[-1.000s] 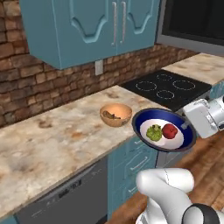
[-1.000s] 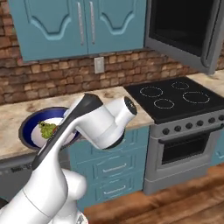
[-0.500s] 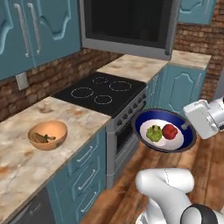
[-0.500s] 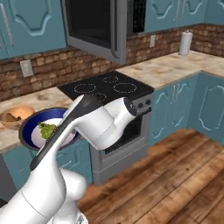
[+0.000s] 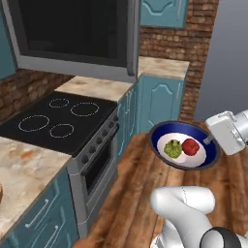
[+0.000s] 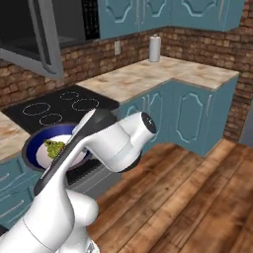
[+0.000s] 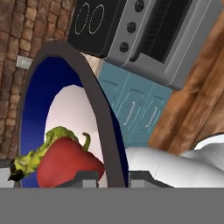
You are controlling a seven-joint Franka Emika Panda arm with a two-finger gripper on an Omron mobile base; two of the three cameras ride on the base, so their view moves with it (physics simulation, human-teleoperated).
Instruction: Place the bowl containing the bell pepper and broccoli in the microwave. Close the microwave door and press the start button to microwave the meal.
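We count, from left to right in the left base view:

- One stove point(image 5: 58, 118), black, four rings, at left centre.
- One microwave point(image 5: 72, 34), upper left, dark door window facing us. Its microwave door point(image 6: 29, 42) hangs open at the upper left of the right base view.
- One bowl point(image 5: 183, 151), right of centre, raised above the wood floor point(image 5: 140, 184).
- One broccoli point(image 5: 172, 148), in the bowl's left half, touching the pepper.
- One bell pepper point(image 5: 191, 146), in the bowl's right half.
- One gripper point(image 7: 113, 176), at the bowl's right rim. In the hand view we see its two tips set narrowly on either side of the rim, clamping it, pepper just left of them.
- One paper towel roll point(image 6: 155, 48), on the far counter point(image 6: 148, 74), upper centre of the right base view.
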